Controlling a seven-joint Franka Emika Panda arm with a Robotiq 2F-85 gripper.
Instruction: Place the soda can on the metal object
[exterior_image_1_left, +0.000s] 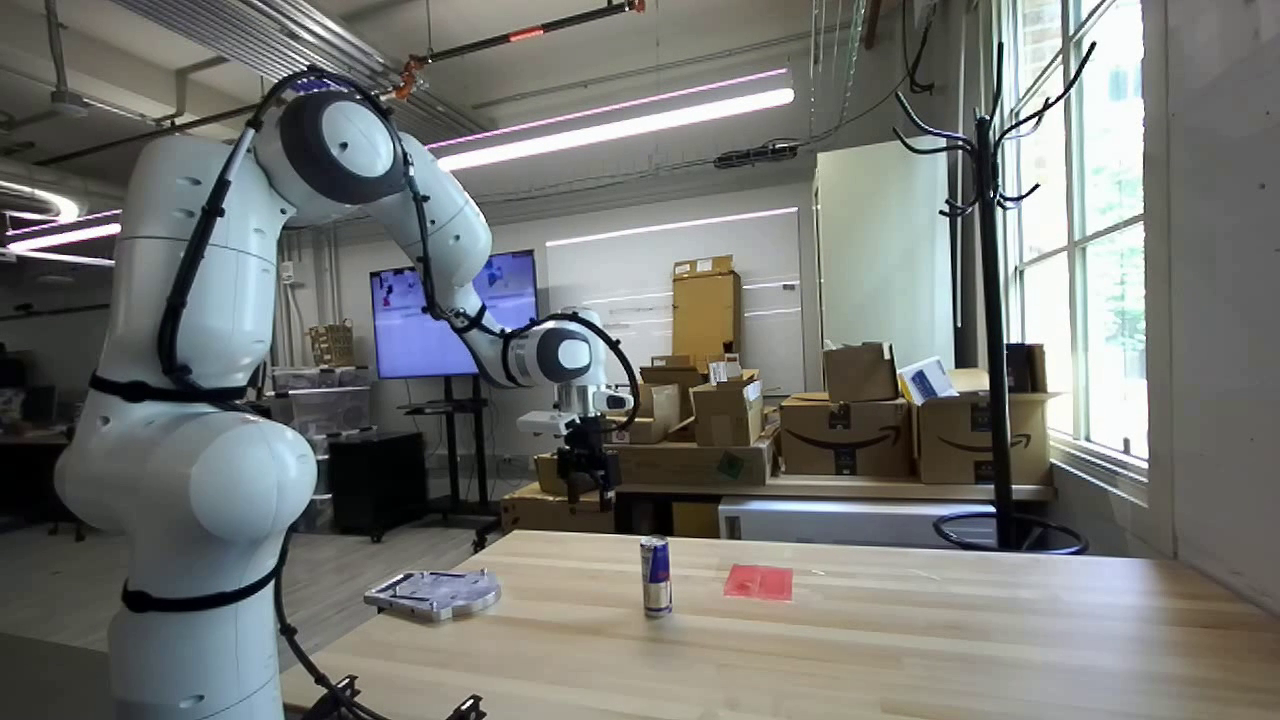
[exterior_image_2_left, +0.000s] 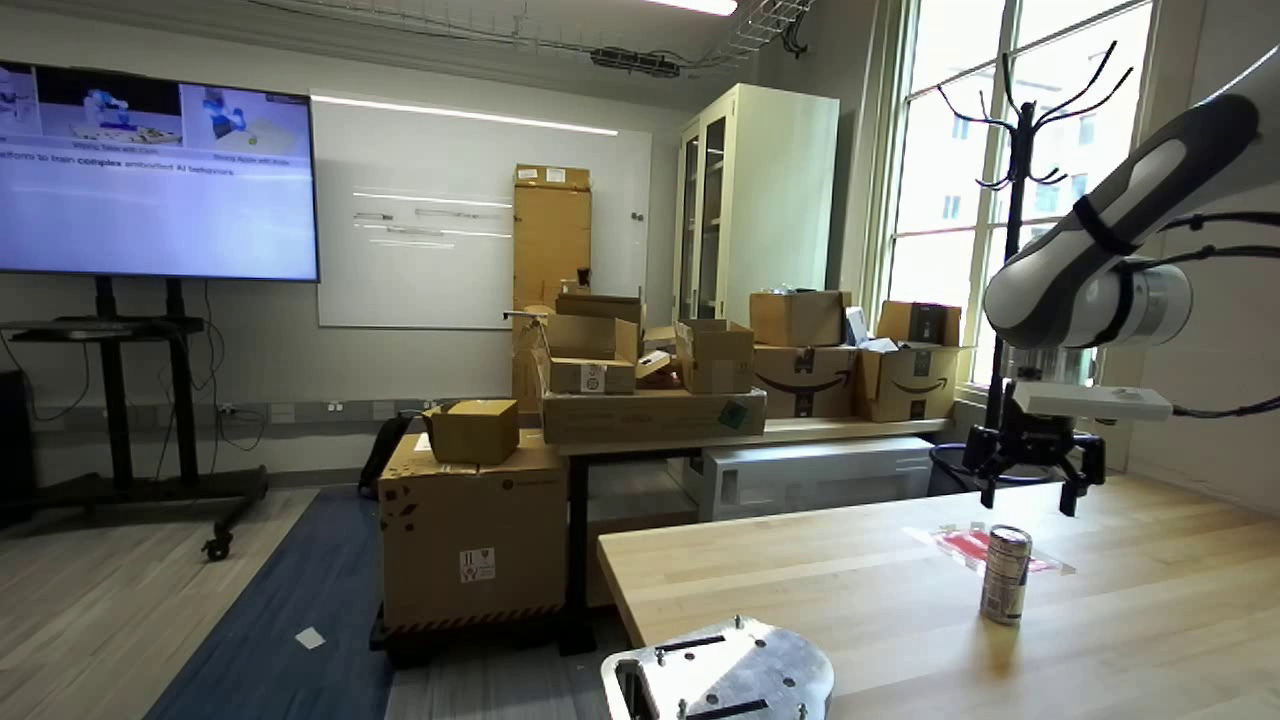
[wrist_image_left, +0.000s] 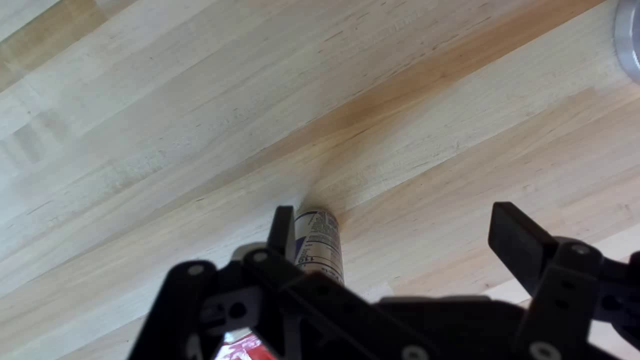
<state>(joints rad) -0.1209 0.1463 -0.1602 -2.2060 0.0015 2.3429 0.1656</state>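
The soda can (exterior_image_1_left: 656, 577) stands upright on the wooden table, slim and blue and silver. It also shows in an exterior view (exterior_image_2_left: 1005, 577) and, partly hidden behind a finger, in the wrist view (wrist_image_left: 321, 242). The metal object (exterior_image_1_left: 435, 594) lies flat near the table's edge, silvery with holes and slots; it shows in an exterior view (exterior_image_2_left: 760, 660), and its rounded edge (wrist_image_left: 631, 40) is at the upper right of the wrist view. My gripper (exterior_image_2_left: 1029, 500) is open and empty, above table height and apart from the can. In the wrist view, the can is by the left finger of the gripper (wrist_image_left: 392, 215).
A flat red packet (exterior_image_1_left: 758, 582) lies on the table (exterior_image_1_left: 900, 650) near the can; it also shows in an exterior view (exterior_image_2_left: 970, 545). Cardboard boxes (exterior_image_1_left: 845, 435) stand on a bench behind the table. A black coat rack (exterior_image_1_left: 995, 330) stands by the window.
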